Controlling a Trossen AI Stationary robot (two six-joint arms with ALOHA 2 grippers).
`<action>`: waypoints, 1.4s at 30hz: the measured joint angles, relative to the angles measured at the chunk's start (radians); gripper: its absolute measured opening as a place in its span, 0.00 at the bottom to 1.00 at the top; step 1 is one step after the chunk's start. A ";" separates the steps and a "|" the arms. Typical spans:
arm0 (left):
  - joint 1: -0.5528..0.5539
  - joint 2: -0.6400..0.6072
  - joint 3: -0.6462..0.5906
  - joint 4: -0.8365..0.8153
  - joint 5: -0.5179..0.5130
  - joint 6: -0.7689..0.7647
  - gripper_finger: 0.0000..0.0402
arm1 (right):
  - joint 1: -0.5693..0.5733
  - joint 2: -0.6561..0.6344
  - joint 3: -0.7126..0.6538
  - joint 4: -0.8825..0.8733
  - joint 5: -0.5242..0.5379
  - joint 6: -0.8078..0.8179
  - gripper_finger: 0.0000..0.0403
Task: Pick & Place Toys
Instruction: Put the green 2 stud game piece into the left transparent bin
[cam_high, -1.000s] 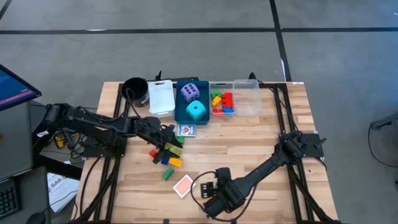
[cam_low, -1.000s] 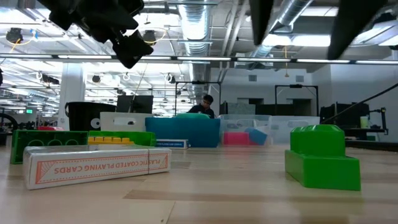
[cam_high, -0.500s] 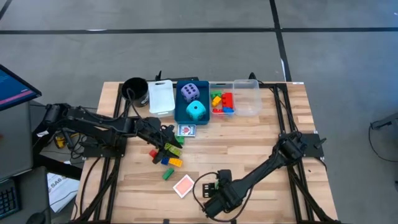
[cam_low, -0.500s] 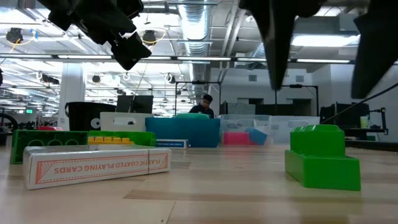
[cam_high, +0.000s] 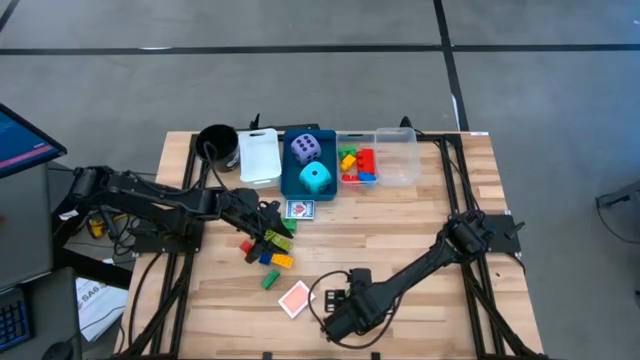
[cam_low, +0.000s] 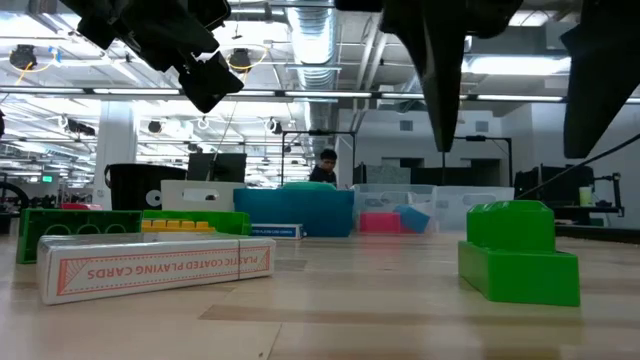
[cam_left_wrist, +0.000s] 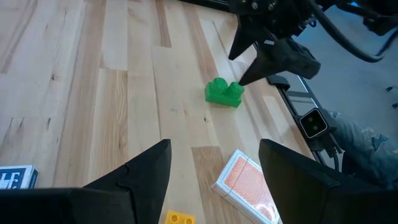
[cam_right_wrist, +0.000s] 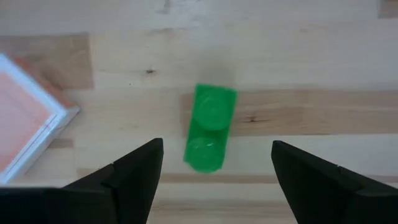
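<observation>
A small green brick lies flat on the wooden table near its front edge, hidden by the arm in the high view. My right gripper hangs open straight above it, pointing down, one finger on either side and clear of it. A red-backed card deck lies flat just to the brick's left. My left gripper waits open above a cluster of loose bricks at the table's left middle. The purple and cyan dice sit in the blue bin.
Along the far edge stand a black cup, a white bin, the blue bin and a clear bin holding several bricks. A blue card box lies before the blue bin. Another green brick lies left of the deck.
My right gripper has sunk a little toward the green brick and shifted slightly toward the table's right edge, rolling a bit as it went; its fingers stay apart. The brick, the deck and my left arm have kept still.
</observation>
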 joint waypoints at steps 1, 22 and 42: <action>0.000 0.000 0.000 0.000 0.000 0.000 0.59 | 0.000 0.000 0.000 -0.015 -0.001 0.009 0.73; 0.000 0.000 0.000 -0.007 0.000 0.000 0.59 | -0.001 0.061 0.003 0.058 0.004 0.042 0.73; 0.000 0.000 0.001 -0.039 0.000 0.026 0.59 | 0.015 0.152 0.002 0.077 0.078 0.089 0.73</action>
